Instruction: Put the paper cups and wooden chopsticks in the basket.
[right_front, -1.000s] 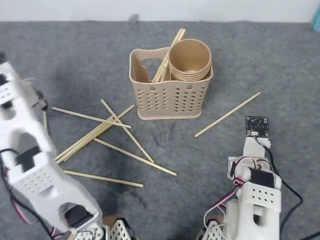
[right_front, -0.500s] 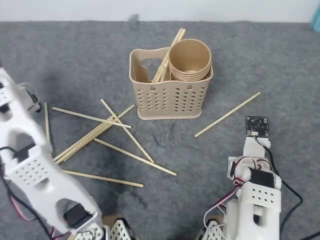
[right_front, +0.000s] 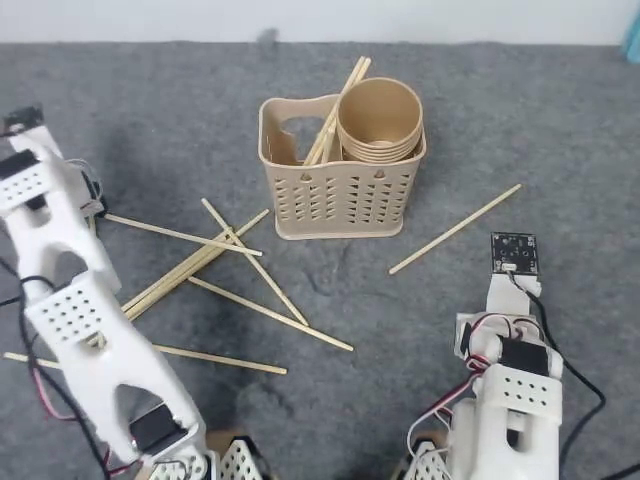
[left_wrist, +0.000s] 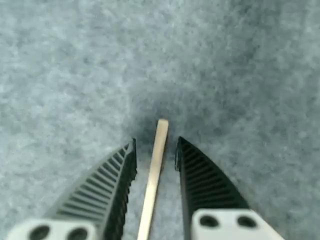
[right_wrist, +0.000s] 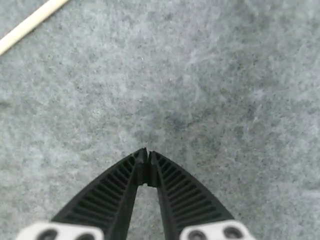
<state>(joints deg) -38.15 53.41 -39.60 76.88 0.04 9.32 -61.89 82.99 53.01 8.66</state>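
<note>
The basket (right_front: 340, 205) stands in the upper middle of the high view on the grey mat (right_front: 500, 130). A stack of paper cups (right_front: 380, 120) sits upright in its right-hand compartment, and a few chopsticks in the basket (right_front: 338, 100) lean out over the rim just beside the cups. To the left of the basket and below it, loose chopsticks (right_front: 270, 313) lie crossed over one another on the mat. One more, the single chopstick (right_front: 455, 229), lies apart to the right of the basket, slanting toward the right edge. The left arm (right_front: 60, 260) runs up the left edge of the frame, over the outer ends of the loose sticks. In its wrist view the left gripper (left_wrist: 155, 141) is low over the mat with its jaws parted a little. The end of a chopstick (left_wrist: 156, 165) lies lengthwise between the ribbed fingers (left_wrist: 117, 175), with a narrow gap on each side, so the fingers straddle it without gripping it. The right arm (right_front: 510, 370) is at the lower right of the high view, well apart from the basket. The right gripper (right_wrist: 147, 152) has its fingertips pressed together and holds nothing, with bare mat beneath it. A chopstick end (right_wrist: 30, 22) lies on the mat well away from its tips.
</note>
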